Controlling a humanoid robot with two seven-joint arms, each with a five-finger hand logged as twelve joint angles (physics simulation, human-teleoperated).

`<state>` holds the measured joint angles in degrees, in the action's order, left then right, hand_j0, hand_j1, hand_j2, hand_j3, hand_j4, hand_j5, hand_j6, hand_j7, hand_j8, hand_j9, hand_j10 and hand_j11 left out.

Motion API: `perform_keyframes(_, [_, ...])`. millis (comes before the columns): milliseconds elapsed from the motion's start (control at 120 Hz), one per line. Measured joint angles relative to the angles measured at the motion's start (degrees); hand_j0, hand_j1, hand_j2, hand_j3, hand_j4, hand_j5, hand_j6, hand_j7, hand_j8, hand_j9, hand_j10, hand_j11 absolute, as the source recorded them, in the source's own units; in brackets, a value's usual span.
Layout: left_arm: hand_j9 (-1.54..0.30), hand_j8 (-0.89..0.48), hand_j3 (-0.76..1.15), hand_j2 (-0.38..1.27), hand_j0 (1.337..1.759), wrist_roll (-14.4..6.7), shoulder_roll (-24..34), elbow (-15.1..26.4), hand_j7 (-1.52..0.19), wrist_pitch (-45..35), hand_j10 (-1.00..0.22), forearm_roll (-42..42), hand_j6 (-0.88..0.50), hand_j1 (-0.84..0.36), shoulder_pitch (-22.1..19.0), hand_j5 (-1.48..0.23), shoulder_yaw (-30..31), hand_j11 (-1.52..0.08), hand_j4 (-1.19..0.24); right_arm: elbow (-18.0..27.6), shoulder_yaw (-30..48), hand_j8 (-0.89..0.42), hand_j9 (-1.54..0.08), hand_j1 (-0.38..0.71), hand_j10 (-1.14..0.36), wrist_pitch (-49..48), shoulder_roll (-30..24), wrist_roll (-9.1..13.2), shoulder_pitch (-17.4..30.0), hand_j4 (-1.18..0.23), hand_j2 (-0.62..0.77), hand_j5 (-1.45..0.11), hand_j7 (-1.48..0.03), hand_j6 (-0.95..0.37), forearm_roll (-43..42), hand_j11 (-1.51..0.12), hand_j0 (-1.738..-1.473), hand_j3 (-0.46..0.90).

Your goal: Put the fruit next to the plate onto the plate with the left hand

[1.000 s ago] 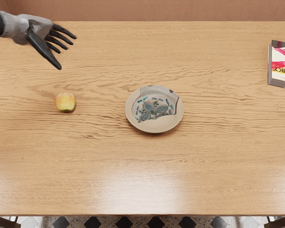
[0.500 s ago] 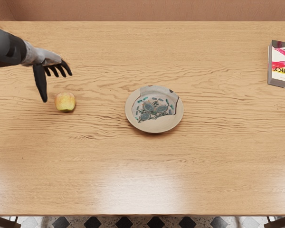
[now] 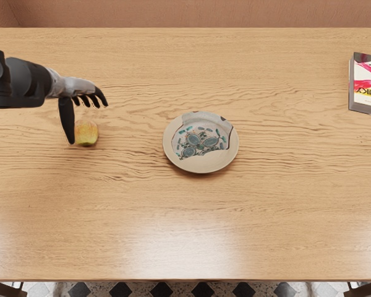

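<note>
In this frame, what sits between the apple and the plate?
Nothing. In the head view, only bare wooden table shows between the apple and the plate.

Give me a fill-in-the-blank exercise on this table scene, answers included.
The ____ robot hand hovers by the apple, fingers spread.
The apple sits on the table, not on the ____.
The book lies at the table's ____ edge.
Answers: left; plate; right.

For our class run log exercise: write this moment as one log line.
phase: pre-grasp | left robot hand: open, at apple, not gripping | apple: on table, left of plate | plate: no fruit on it
</note>
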<state>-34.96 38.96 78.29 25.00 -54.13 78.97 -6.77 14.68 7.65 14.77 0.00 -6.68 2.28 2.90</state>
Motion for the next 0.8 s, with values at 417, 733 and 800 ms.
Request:
perform_keyframes(417, [-0.32, -0.25, 0.0, 0.05, 1.658, -0.04, -0.78, 1.83, -0.32, -12.86, -0.25, -3.52, -0.25, 0.06, -4.5, -0.32, 0.42, -0.31, -0.25, -0.01, 0.0, -0.03, -0.05, -0.31, -0.03, 0.0, 0.0, 0.0, 0.0, -0.03, -0.01, -0.05, -0.05, -0.03, 0.0, -0.05, -1.658, 0.0])
perform_keyframes(733, [-0.33, -0.26, 0.0, 0.05, 1.658, -0.04, -0.75, 3.61, -0.33, -16.19, -0.25, -9.16, -0.26, 0.05, -8.5, -0.33, 0.51, -0.33, -0.26, -0.01, 0.0, -0.03, -0.05, -0.31, -0.03, 0.0, 0.0, 0.0, 0.0, -0.03, -0.01, -0.05, -0.05, -0.03, 0.0, -0.05, -1.658, 0.0])
perform_keyframes(800, [-0.33, -0.26, 0.0, 0.05, 1.658, -0.04, -0.75, 3.59, -0.33, -16.44, -0.26, -10.08, -0.26, 0.05, -9.26, -0.33, 0.52, -0.33, -0.26, -0.01, 0.0, -0.03, -0.05, -0.31, -0.03, 0.0, 0.0, 0.0, 0.0, -0.03, -0.01, -0.05, -0.05, -0.03, 0.0, -0.05, -1.658, 0.0])
